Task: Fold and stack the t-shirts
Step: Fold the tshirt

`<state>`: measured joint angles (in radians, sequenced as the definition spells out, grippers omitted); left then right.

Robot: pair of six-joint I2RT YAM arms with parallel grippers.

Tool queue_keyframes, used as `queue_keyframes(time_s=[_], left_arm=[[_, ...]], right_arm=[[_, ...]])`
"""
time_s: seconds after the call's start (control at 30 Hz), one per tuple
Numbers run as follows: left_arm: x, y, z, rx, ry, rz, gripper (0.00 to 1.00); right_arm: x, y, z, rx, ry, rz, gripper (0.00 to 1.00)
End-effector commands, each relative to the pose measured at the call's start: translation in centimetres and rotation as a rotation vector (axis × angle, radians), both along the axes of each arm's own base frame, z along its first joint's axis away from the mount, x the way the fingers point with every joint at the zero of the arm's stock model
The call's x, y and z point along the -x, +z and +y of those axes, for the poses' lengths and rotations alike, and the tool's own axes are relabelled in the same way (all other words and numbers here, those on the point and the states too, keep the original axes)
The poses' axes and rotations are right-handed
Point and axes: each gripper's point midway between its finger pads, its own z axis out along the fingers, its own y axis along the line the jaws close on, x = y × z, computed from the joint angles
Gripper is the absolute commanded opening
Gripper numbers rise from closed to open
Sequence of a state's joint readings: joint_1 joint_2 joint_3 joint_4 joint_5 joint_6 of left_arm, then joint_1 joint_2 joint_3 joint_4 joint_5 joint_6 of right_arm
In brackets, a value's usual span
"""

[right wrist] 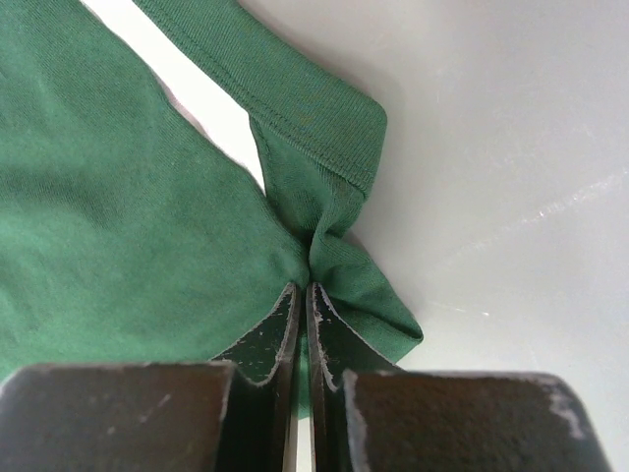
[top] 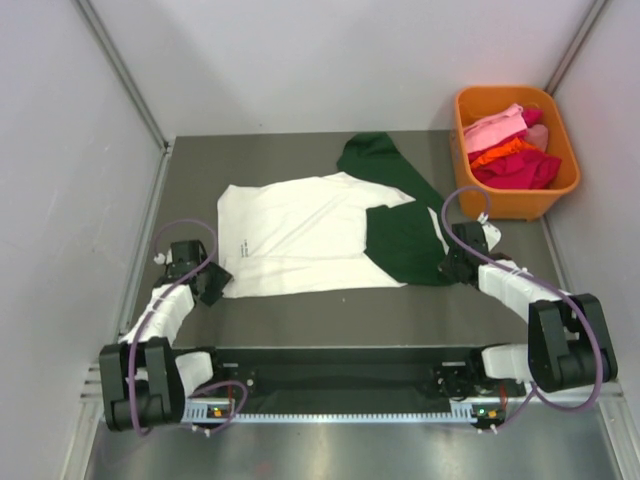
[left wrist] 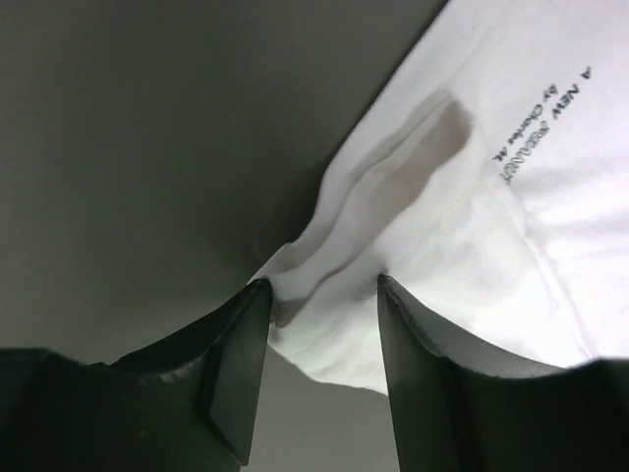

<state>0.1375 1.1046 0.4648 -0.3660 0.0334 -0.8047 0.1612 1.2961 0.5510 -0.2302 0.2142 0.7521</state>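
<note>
**A:** Where does the cream-white t-shirt (top: pixel 300 235) lie?

**B:** Spread flat on the grey tabletop (top: pixel 300 320), with a short run of small black lettering (left wrist: pixel 536 128) near its left edge.

**A:** And the dark green cloth?

**B:** It is part of the same t-shirt. A broad patch covers the white shirt's right side. A long part runs off past its far right corner onto the tabletop.

**A:** How does the left claw (left wrist: pixel 319 295) stand?

**B:** It is at the white shirt's near left corner. Its two fingers stand apart and the bunched corner of the cloth lies between them. In the wrist view the cloth touches the left-hand finger. I cannot tell whether the other finger touches it.

**A:** The right claw (right wrist: pixel 303 295)?

**B:** It is at the white shirt's near right corner, where the green cloth ends. Its fingers are pressed together on a pinched fold of the shirt's green cloth, just beside a ribbed hem. A sliver of the white shirt shows under the green there.

**A:** Anything farther out?

**B:** An orange basket (top: pixel 515 200) stands beyond the white shirt's far right corner, well apart from it. It holds pink, orange and red clothes (top: pixel 510 145).
</note>
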Motion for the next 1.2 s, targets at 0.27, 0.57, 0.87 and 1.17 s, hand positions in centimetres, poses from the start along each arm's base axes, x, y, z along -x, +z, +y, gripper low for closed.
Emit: queue_keyframes(time_s=[0.27,0.57,0.87,1.17], left_arm=[[-0.1,-2.9,-2.4,0.12,-0.092,0.034,0.08],[0.7,-2.3,-0.9,0.057,-0.021,0.084,0.0],[3.2,-0.7,-0.3,0.044,0.061,0.106,0.0],[4.8,0.6,-0.6,0.055,0.089,0.07,0.0]], right_arm=[[1.0,-0.5,-0.3,-0.004,-0.05,0.097,0.0],[3.6,0.4,-2.0,0.04,-0.167,0.139,0.0],[7.1,0.8,-2.1,-0.02,-0.234,0.109,0.0],[9.0,2.4,-2.2,-0.05,-0.229,0.048,0.0]])
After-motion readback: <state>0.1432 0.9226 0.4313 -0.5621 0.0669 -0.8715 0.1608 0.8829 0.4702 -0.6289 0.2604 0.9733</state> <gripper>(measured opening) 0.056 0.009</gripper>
